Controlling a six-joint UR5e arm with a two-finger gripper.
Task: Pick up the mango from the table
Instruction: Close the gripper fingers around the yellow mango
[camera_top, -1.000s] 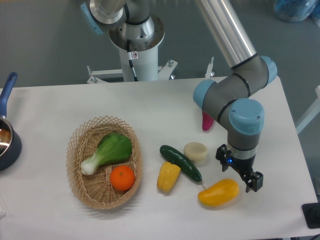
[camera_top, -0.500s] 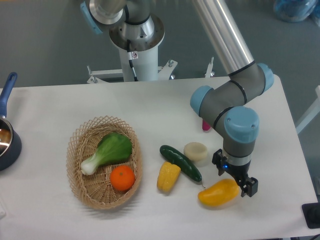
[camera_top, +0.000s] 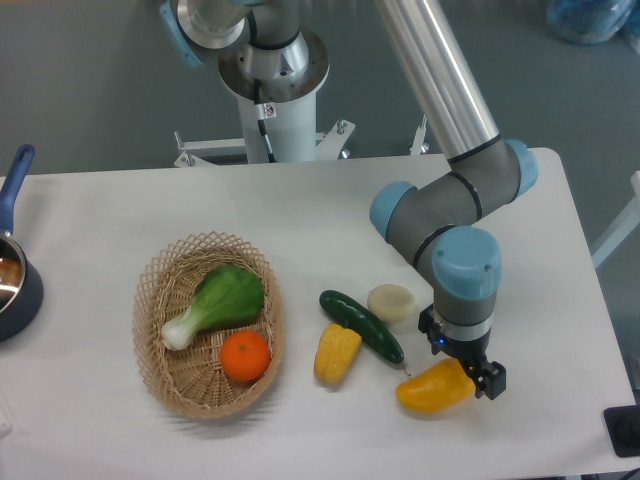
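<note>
Yellow-orange mango (camera_top: 432, 389) under jaws (spread), white table (camera_top: 540, 430) margin beyond

A: Where is the gripper (camera_top: 463, 366)?
B: Directly over the mango's (camera_top: 428, 391) right end, on the white table (camera_top: 100, 220); its jaws are open, not gripping.
A: And leftward?
B: Cucumber (camera_top: 362, 325), corn piece (camera_top: 336, 352), wicker basket (camera_top: 160, 378) holding an orange (camera_top: 245, 357).

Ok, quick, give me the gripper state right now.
Two-finger gripper: down over the right end of the glossy yellow-orange oblong mango; it is open, not shut on it.
</note>
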